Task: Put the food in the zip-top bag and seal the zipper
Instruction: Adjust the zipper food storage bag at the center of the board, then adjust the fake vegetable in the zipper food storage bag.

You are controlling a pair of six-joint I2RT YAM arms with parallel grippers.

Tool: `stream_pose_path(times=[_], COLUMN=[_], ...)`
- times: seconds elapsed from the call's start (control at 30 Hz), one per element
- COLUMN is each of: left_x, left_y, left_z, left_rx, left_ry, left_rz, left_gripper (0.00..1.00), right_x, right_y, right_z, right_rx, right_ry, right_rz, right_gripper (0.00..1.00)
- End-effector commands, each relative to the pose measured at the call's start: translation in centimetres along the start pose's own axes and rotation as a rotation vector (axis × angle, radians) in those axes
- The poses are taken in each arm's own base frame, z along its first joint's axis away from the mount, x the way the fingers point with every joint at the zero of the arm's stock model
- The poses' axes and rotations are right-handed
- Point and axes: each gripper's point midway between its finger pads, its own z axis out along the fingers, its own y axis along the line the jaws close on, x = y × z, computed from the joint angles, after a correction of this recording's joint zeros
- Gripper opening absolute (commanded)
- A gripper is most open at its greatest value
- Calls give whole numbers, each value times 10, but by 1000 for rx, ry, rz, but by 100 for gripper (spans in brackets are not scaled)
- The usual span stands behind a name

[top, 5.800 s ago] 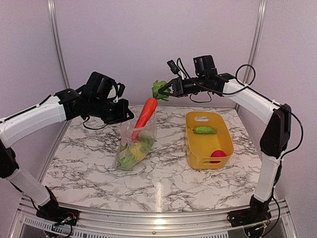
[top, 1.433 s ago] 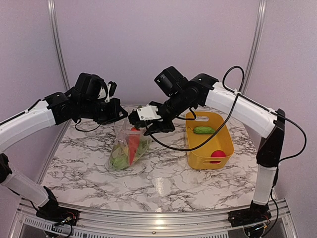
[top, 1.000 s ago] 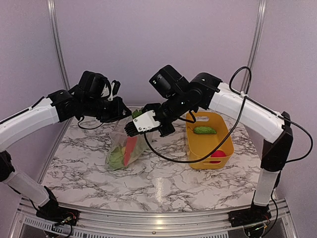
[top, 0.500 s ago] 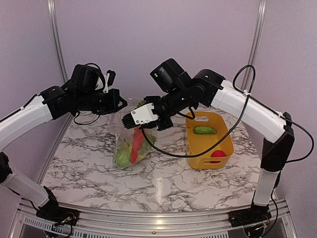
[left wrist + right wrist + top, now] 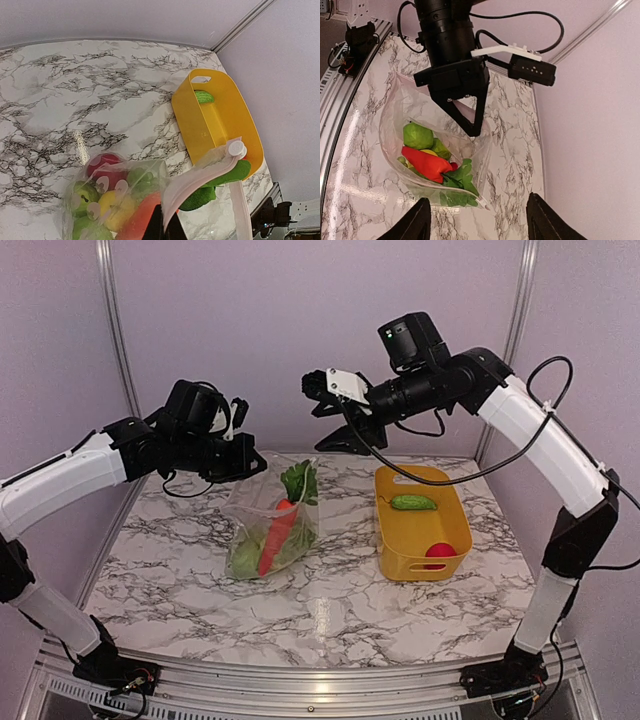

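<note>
The clear zip-top bag [image 5: 262, 530] stands on the marble table, lifted at its mouth. My left gripper [image 5: 254, 469] is shut on the bag's upper edge, its tips [image 5: 163, 229] pinching the pale zipper [image 5: 200, 175] strip. Inside the bag lie food items: an orange carrot [image 5: 279, 533], a green apple [image 5: 417, 136], a yellow lemon [image 5: 112, 205] and a red apple [image 5: 106, 167]. The carrot's green leaves [image 5: 300, 481] poke out of the mouth. My right gripper [image 5: 323, 414] hangs open and empty above and to the right of the bag, its jaws wide apart [image 5: 479, 212].
A yellow basket [image 5: 425, 527] stands right of the bag, holding a green cucumber [image 5: 413, 502] and a red piece of food [image 5: 438, 551]. The zipper's white slider [image 5: 235, 148] sits at the far end of the strip. Metal frame posts stand at the back corners.
My right gripper opened, let the carrot go into the bag and drew up and to the right. My left gripper kept its hold on the bag's mouth.
</note>
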Motion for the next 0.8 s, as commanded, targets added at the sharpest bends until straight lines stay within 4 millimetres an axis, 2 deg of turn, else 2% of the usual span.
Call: stream_pose_path(times=[0.0, 0.1, 0.17, 0.27, 0.33, 0.4, 0.43, 0.5, 0.67, 0.77], left_x=[-5, -11, -15, -21, -31, -34, -28, -20, -20, -22], left_y=[-1, -4, -5, -9, -21, -22, -16, 0, -6, -7], left_z=[-3, -8, -12, -19, -30, -40, -38, -30, -26, -26], left_rx=[2, 18, 23, 35, 86, 111, 109, 59, 87, 94], left_ry=[-9, -38, -62, -89, -135, -209, -220, -215, -201, -208], left_rz=[-11, -11, -13, -6, 2, 18, 8, -18, -54, -68], left_gripper=[0, 0, 0, 0, 0, 0, 0, 0, 0, 0], right_x=[27, 70, 93, 126, 147, 159, 153, 129, 70, 43], right_y=[-25, -48, -57, -55, -51, -51, -51, -50, -37, -25], right_z=[-24, -32, -35, -30, -27, -27, -29, -31, -8, 9], right_rx=[9, 55, 78, 89, 82, 67, 52, 15, -2, -18], right_ry=[-46, -11, 24, 104, 144, 144, 121, 51, 36, 23], right_rz=[235, 354, 395, 406, 430, 472, 478, 434, 247, 200], right_gripper=[61, 56, 52, 50, 48, 47, 47, 48, 45, 43])
